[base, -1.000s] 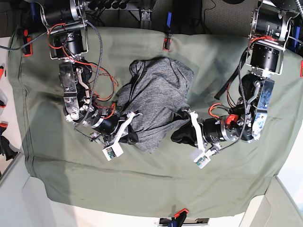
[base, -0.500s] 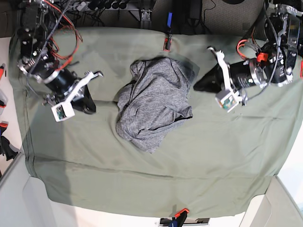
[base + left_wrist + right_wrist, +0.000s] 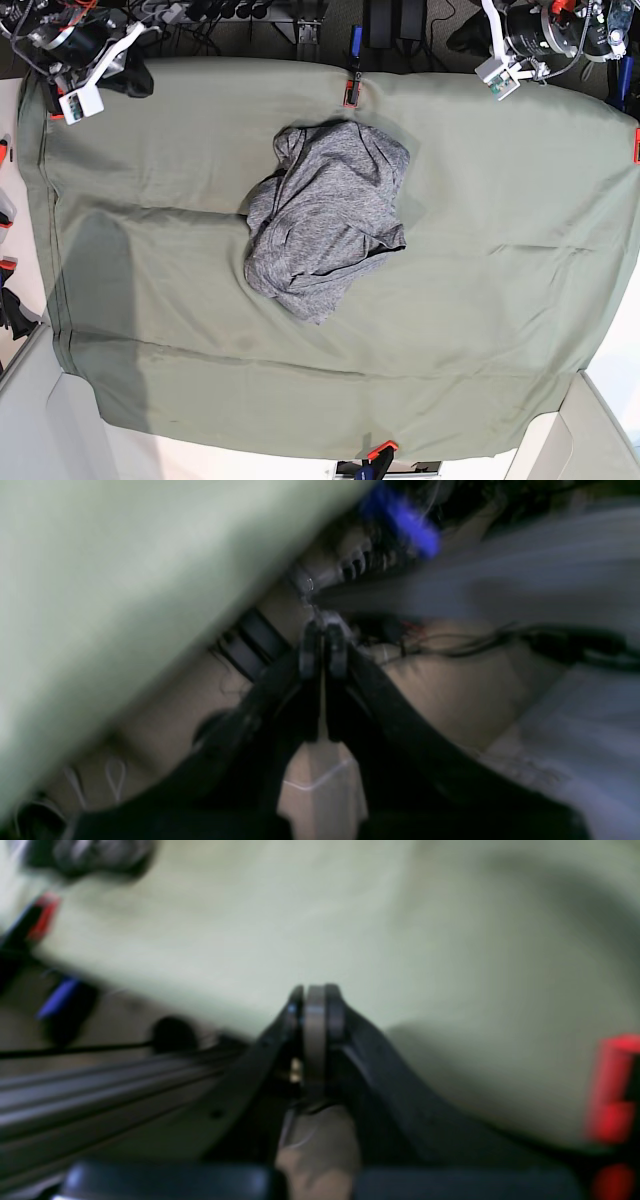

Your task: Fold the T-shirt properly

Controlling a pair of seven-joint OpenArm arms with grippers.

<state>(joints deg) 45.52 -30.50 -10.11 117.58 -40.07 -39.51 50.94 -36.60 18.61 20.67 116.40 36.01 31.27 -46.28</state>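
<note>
The T-shirt (image 3: 325, 215) is a heathered grey, wrinkled heap bunched in the middle of the olive-green table cloth (image 3: 500, 260). Nothing holds it. My left gripper (image 3: 458, 41) is at the far right corner beyond the cloth's back edge. In the left wrist view it (image 3: 323, 645) is shut and empty, over cables and floor. My right gripper (image 3: 138, 80) is at the far left corner. In the right wrist view it (image 3: 315, 1007) is shut and empty, above the cloth's edge. Both wrist views are blurred, and part of the shirt shows only at the top left of the right one.
Red clamps pin the cloth at the back edge (image 3: 351, 92), the front edge (image 3: 381, 452) and the right edge (image 3: 637, 146). A blue clip (image 3: 356, 40) and cables lie behind the table. White surfaces flank the front corners.
Both arms have drawn back from beside the shirt to the far corners, past the back edge. The shirt lies where it was, let go.
</note>
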